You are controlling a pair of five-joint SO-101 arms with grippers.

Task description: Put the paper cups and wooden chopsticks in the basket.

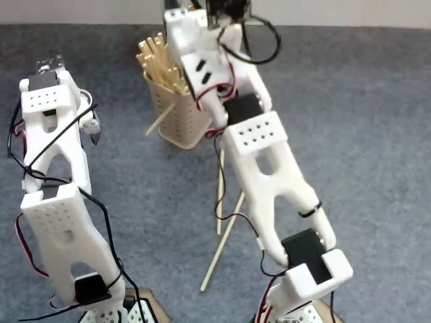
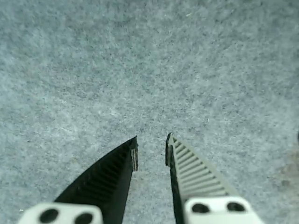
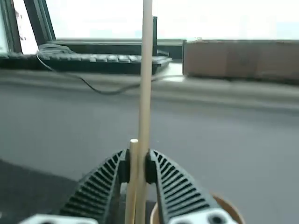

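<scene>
The right arm [image 1: 269, 168] hides part of the basket [image 1: 176, 121] and the upper ends of two chopsticks [image 1: 219, 202].

I counted one basket [image 1: 176, 124] with a bundle of chopsticks [image 1: 160, 62] too dense to number. Two loose chopsticks [image 1: 223, 243] lay on the table [image 1: 363, 134], and the right gripper [image 3: 138, 170] pinched two held chopsticks [image 3: 146, 70].
</scene>
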